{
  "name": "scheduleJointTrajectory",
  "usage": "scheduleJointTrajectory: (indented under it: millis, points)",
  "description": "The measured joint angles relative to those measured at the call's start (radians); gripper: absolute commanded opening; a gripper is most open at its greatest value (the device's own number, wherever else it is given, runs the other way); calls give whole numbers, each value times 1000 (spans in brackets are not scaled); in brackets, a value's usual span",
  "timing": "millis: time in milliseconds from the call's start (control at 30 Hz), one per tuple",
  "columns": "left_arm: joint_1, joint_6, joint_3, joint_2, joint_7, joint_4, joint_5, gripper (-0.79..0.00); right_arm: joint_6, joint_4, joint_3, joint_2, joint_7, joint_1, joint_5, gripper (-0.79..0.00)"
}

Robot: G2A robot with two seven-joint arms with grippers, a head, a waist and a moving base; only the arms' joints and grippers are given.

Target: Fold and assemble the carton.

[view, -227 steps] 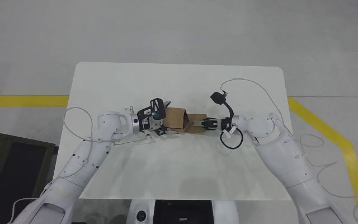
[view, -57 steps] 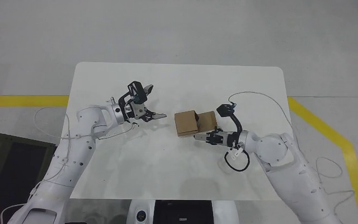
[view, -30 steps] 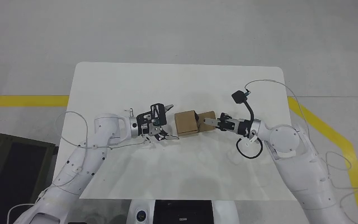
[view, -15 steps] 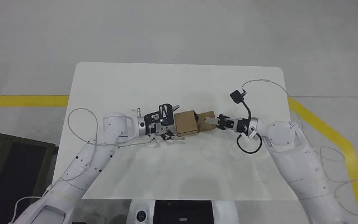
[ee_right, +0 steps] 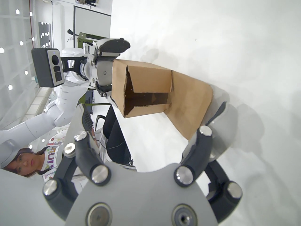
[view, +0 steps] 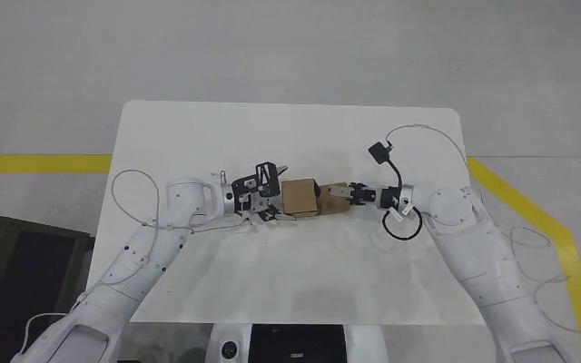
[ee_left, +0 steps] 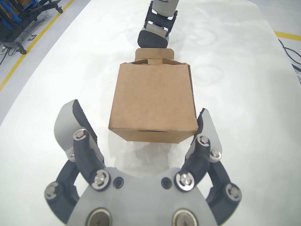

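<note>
Carton (view: 300, 196) on white counter (view: 182, 136); left tool (view: 280, 193) and right tool (view: 338, 195), both spread, at its ends; grey floor (view: 272, 45) beyond.

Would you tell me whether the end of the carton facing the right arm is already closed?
No, in the right wrist view that end of the carton gapes open, dark inside, with its flap sticking out unfolded.
</note>
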Motion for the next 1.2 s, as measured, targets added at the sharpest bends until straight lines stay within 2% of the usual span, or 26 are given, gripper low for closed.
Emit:
scheduleJointTrajectory:
  millis: [533, 1200]
  points:
    - [1, -63, -22, 13, 18, -4, 40, 0, -21, 25, -66, -20, -2, 23, 64, 0]
    - [2, -65, -28, 16, 20, 3, 41, 0, -63, 40, -141, -54, 7, 47, 210, 0]
